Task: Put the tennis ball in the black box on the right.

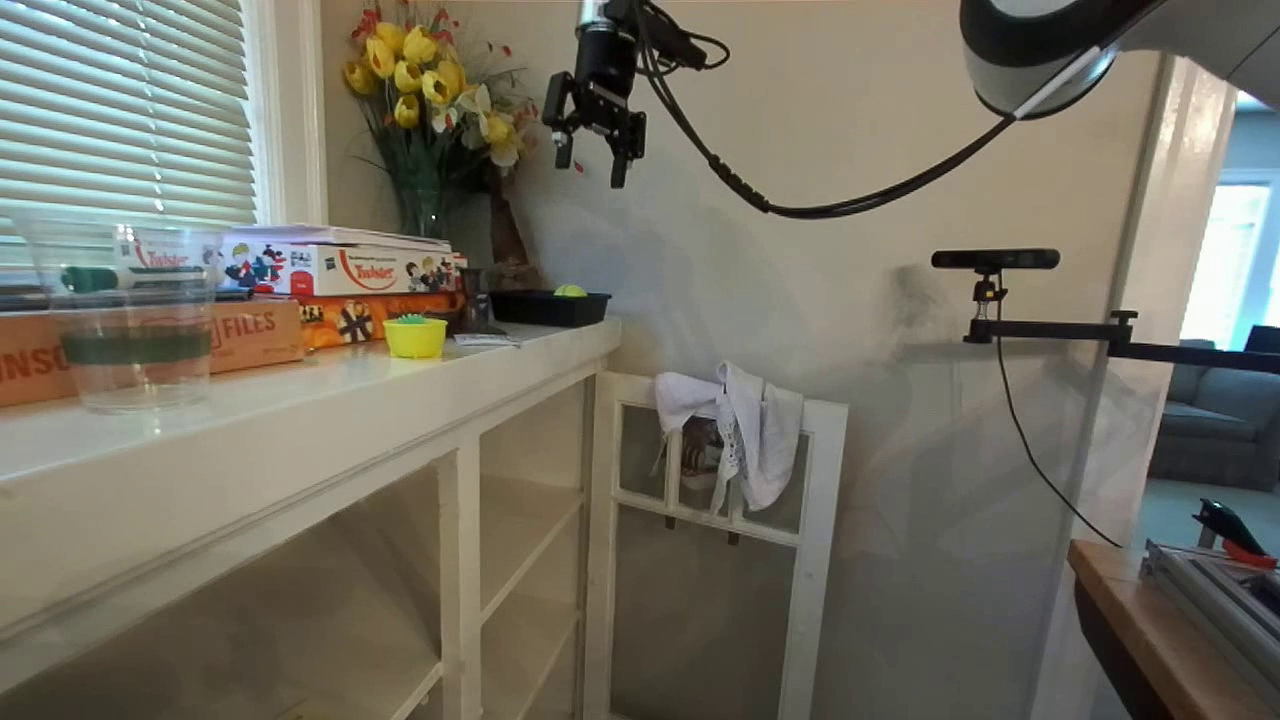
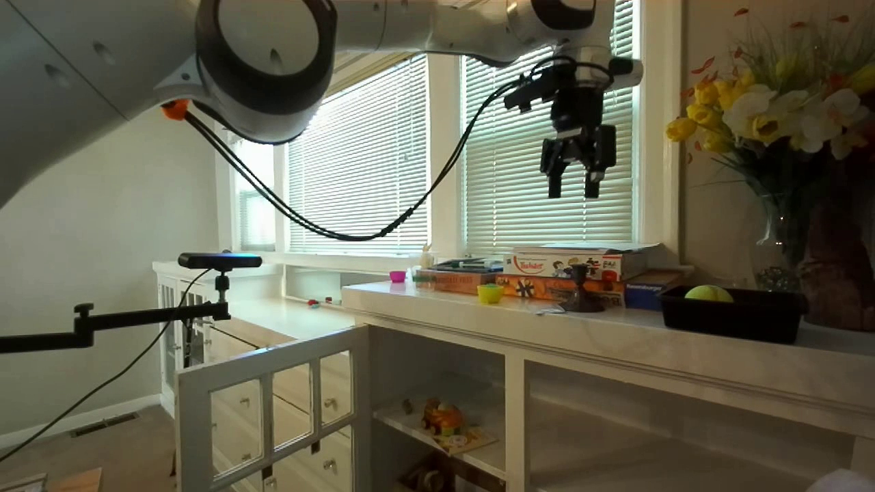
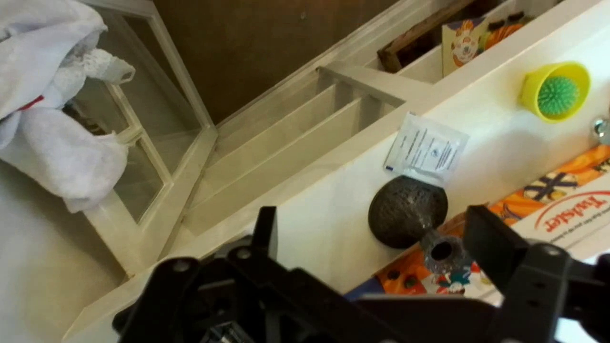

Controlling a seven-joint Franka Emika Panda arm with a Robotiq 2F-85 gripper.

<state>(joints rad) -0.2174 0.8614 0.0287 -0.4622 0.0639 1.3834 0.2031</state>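
Flowers [image 1: 437,88], blinds [image 1: 120,110], Twister box [image 1: 350,270].

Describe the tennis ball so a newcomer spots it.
On the long white counter, look toward the yellow flowers. Near them sits a low black box with the tennis ball inside. Unlike the spiky green thing in the yellow cup farther along, it is spikeless, round and yellow-green.

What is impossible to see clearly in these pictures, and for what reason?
Lower part of the tennis ball and what it rests on: hidden by the wall of the black box in both exterior views.
Flowers: cut off by the right edge in an exterior view.
Print on the white packet: too small and blurred in the wrist view.
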